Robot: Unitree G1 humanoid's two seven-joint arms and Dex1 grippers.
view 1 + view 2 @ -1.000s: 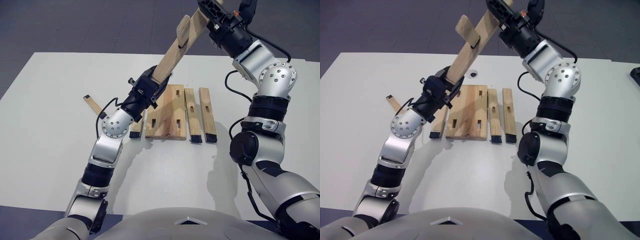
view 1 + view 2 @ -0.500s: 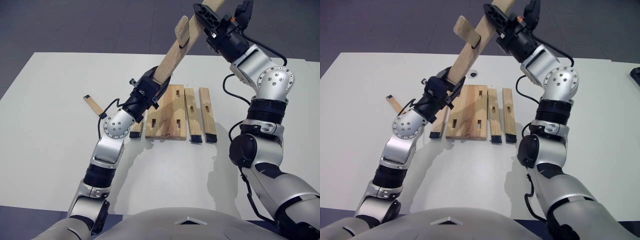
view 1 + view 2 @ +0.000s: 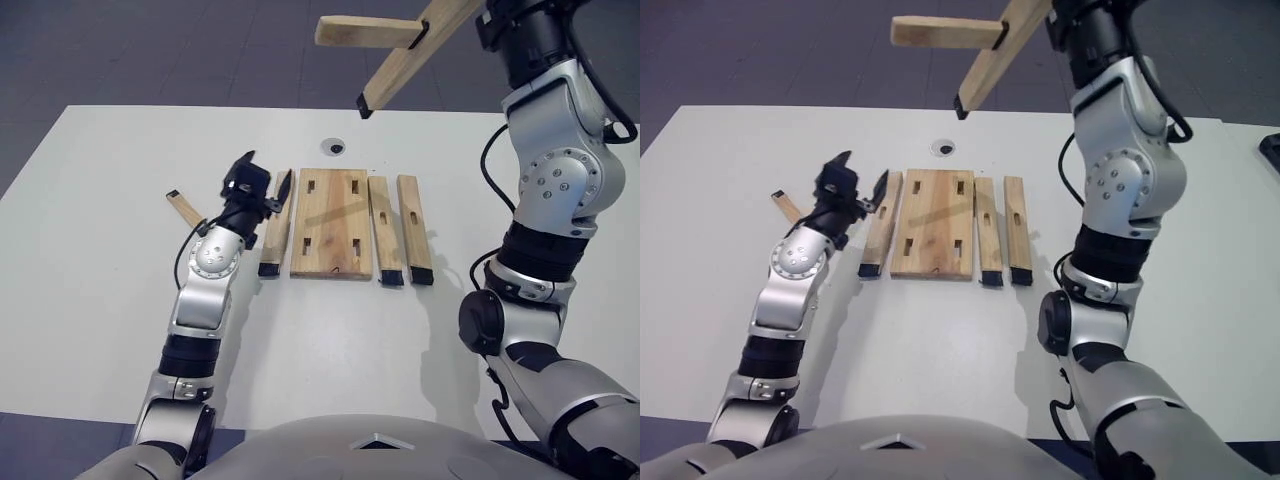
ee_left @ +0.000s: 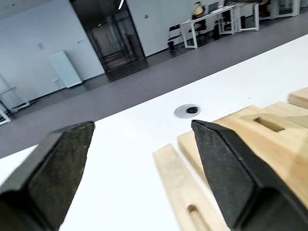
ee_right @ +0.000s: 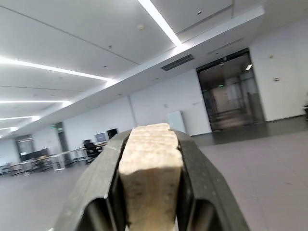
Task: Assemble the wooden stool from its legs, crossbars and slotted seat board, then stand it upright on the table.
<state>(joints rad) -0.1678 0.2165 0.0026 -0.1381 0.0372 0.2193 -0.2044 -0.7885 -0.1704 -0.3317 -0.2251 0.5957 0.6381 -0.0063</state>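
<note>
White counter (image 3: 100, 200): seat board (image 3: 332, 222), three legs (image 3: 385, 230), spare crossbar (image 3: 185, 208) flat, unjoined. Aloft, right claw (image 5: 150, 144) clenched on leg (image 3: 400, 70) with crossbar (image 3: 365, 32) fitted; left claw (image 3: 262, 180) released. Early stage.

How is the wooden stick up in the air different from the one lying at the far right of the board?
The raised leg hangs tilted in the air, clamped by the jaws of the right gripper; the flat leg lies untouched on the table. The raised leg has a crossbar plugged in, sticking out sideways; the flat leg's slot is empty. Both are pale wood with a dark tip.
</note>
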